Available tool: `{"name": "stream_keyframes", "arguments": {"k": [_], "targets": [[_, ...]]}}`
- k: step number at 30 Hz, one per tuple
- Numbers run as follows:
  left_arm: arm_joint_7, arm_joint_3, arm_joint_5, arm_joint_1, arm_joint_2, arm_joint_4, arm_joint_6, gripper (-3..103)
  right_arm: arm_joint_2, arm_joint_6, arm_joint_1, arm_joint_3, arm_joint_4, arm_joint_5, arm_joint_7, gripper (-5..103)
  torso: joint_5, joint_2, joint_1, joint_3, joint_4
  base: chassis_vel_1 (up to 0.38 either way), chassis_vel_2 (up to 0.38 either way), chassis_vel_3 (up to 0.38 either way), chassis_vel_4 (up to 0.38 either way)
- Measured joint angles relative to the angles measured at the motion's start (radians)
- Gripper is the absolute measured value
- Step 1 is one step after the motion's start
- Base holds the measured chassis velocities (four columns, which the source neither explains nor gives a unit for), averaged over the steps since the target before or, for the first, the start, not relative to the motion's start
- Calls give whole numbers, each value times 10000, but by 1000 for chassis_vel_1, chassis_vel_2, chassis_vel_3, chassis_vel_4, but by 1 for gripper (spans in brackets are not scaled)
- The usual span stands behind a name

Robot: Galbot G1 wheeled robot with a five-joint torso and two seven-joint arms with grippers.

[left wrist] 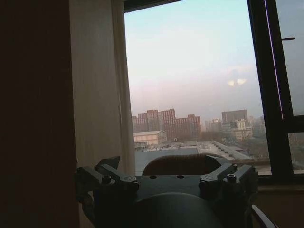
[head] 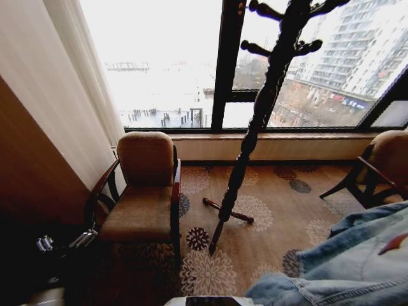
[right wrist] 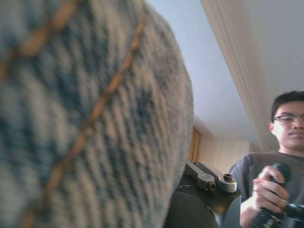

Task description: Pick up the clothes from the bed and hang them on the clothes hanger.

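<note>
The clothes (head: 347,264), a light-blue faded denim jacket, fill the lower right of the head view, held up off the floor. In the right wrist view the denim (right wrist: 90,118) lies right against the camera and covers most of my right gripper. One grey finger link (right wrist: 209,178) shows beside the cloth. My left gripper (head: 64,242) hangs low at the left beside an armchair, and in its wrist view the left gripper (left wrist: 166,176) is open with nothing between its fingers. The bed is out of view, but the clothes hanger is in view.
A tall dark twisted-wood coat stand (head: 252,134) with pegs rises from the patterned carpet (head: 268,210) straight ahead. A brown armchair (head: 143,191) sits left of it, another armchair (head: 382,166) at the right. Behind them run a window sill and a curtain (head: 57,95).
</note>
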Motion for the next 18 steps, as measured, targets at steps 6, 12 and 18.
{"name": "stream_keyframes", "arguments": {"k": [6,12,18], "targets": [[0,0,0,0,0,0,0,100,34,7,-4,0,-1,4,-12,19,-2,-4,8,3,1,-191,205,193,-201],[0,0,0,0,1,0,0,100,56,52,-5,-3,-2,-5,-26,19,0,-5,12,3,1,-198,220,192,-224],[0,0,0,0,0,-1,0,100,23,239,0,-17,-4,-13,149,19,0,-4,8,3,0,-159,158,153,-152]]}}
